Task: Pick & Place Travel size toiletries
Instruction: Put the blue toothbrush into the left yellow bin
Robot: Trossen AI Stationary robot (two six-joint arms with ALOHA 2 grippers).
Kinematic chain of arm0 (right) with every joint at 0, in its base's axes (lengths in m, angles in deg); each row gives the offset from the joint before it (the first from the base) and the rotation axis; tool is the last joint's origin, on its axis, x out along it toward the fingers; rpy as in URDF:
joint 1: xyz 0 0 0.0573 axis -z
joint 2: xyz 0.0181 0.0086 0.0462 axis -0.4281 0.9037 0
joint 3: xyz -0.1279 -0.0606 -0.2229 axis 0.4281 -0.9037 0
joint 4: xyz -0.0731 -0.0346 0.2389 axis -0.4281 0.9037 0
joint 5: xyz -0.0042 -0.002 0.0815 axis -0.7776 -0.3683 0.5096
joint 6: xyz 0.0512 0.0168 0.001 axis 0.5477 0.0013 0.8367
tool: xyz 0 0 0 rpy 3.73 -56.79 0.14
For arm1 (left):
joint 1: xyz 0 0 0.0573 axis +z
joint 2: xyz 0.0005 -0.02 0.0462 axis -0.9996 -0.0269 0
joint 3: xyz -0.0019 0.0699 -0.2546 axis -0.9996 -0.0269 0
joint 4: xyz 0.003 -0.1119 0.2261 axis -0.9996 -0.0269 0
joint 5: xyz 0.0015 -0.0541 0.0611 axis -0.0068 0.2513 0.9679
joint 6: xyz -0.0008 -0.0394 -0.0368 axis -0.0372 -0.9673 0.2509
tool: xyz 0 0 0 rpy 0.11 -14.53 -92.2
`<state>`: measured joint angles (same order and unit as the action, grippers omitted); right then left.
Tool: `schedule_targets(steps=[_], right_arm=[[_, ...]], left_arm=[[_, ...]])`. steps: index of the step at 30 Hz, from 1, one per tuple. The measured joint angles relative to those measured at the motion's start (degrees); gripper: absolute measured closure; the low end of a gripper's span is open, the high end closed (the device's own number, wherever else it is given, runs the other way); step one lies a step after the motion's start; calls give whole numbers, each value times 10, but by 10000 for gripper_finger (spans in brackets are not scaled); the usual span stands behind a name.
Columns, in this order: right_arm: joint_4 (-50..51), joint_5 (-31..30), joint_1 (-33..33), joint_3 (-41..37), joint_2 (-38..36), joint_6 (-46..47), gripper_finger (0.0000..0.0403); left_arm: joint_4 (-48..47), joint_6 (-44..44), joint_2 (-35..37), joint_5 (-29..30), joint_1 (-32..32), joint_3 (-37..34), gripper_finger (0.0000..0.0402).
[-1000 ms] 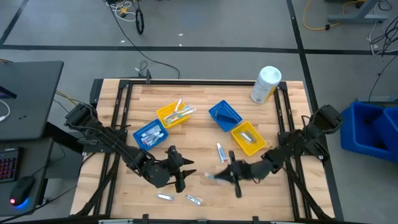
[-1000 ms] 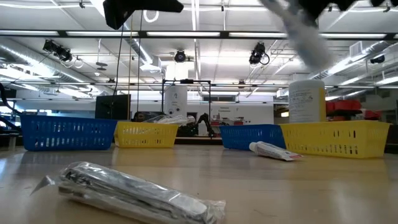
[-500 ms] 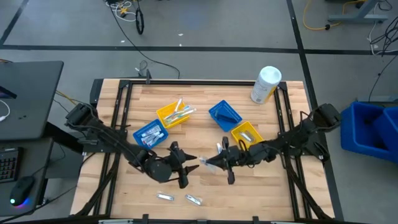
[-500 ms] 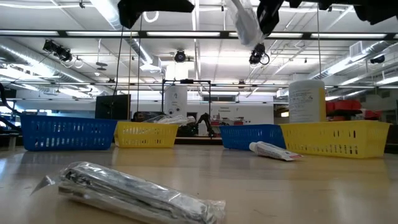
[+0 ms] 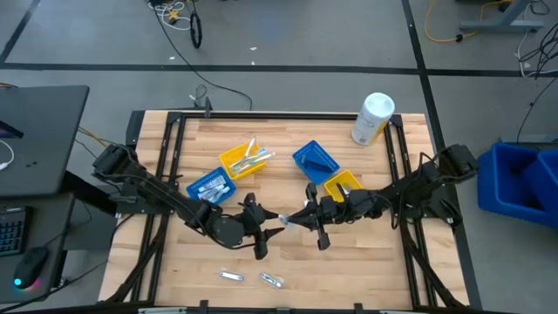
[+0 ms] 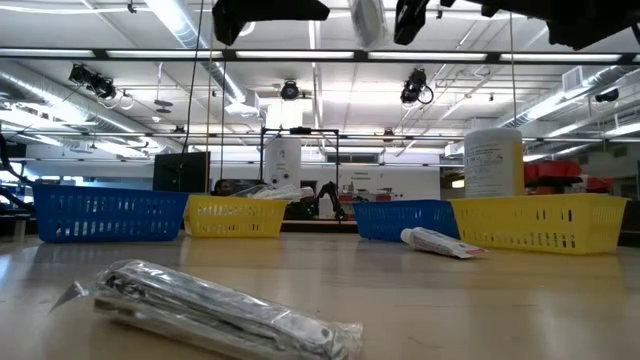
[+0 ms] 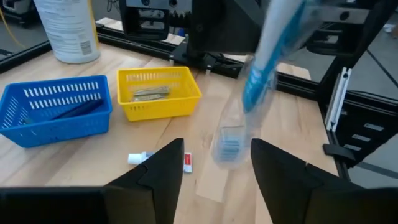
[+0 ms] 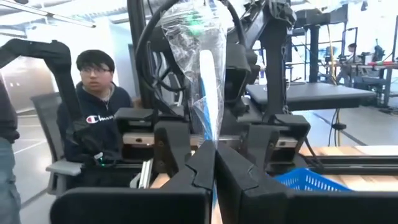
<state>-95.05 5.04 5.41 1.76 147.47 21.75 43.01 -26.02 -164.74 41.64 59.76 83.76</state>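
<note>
Mid-table handover, centre of the high view: right gripper is clamped tight on a clear-wrapped toothbrush w/ light-blue handle, holding it well above the wooden tabletop, while the left gripper faces it from the picture's left w/ fingers spread and nothing in them. In the left wrist view the wrapped brush hangs just ahead of the two open dark fingers, its free end dropping toward the gap between them; its long axis stands roughly upright, across the line between the grippers. So the brush lies straight in front of the left gripper, slightly to its right side, and the left arm is the nearer free one; the coming move looks to turn on closing that gap across the brush's length. Further out: a small white toothpaste tube lies on the wood, w/ two silver-wrapped sachets near the lower edge. Beyond, upper centre, sit yellow and blue slotted plastic bins already holding items. A seated person shows in the right wrist view, off the table.
</note>
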Motion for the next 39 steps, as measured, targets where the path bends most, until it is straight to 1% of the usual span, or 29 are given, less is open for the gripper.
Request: schedule_targets(steps=[7,10,13,16,19,25,31,35,39], right_arm=[[24,1,9,25,0,0,392],[42,1,8,39,0,0,392],[67,1,8,43,0,0,392],[65,1,8,44,0,0,392],[66,-3,9,45,0,0,392],[69,-57,9,45,0,0,392],[70,-59,9,45,0,-4,392],[76,-59,9,45,0,-4,387],[104,-59,12,45,0,-4,374]], left_arm=[[39,41,0,-15,20,0,174],[39,44,0,-12,28,0,172],[39,51,0,-19,31,0,181],[39,63,0,-19,31,0,202],[39,64,0,-19,31,0,235],[39,60,0,-22,31,0,307],[38,44,0,-21,31,0,364],[35,30,0,-21,31,0,380],[17,-3,0,-18,30,0,372]])
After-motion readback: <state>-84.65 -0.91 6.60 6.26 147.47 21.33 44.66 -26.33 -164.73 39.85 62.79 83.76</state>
